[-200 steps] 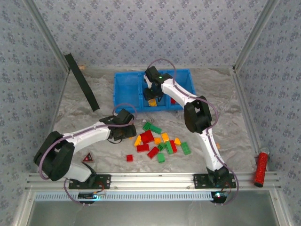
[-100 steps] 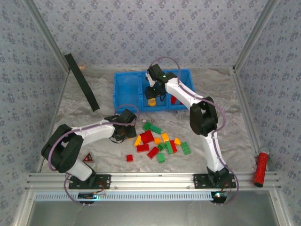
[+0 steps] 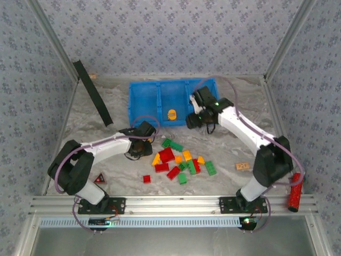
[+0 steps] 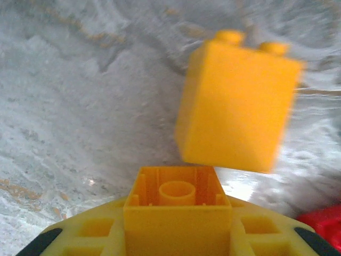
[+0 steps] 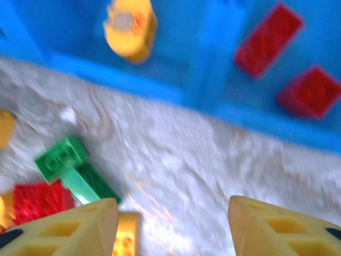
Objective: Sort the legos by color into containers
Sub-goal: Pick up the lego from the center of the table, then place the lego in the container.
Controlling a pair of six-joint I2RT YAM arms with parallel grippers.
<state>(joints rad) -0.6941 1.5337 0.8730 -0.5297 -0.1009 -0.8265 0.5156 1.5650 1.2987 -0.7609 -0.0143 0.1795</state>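
Nearest the arm bases, a dark red triangle (image 3: 99, 179) is lying at the pile's eight o'clock. A lone red brick (image 3: 146, 178) is sitting just short of the pile of legos (image 3: 181, 160), where red, green and orange pieces are crowding together mid-counter. At the pile's nine o'clock the left pincer (image 3: 138, 150) is pressing its jaws against the sides of an orange brick (image 4: 178, 205), whose hollow underside is facing the wrist camera. It appears to be gripping the brick, though blur is making the contact hard to confirm. A second orange brick (image 4: 237, 101) is sitting just beyond. Farther out, at the pile's one o'clock, the right pincer (image 3: 193, 121) is hovering open and empty over the counter (image 3: 256, 144), beside the near wall of the blue tray (image 3: 131, 101). A yellow-orange piece (image 3: 172, 114) is resting in the tray's middle compartment, and two red bricks (image 5: 269, 32) are lying in the right one.
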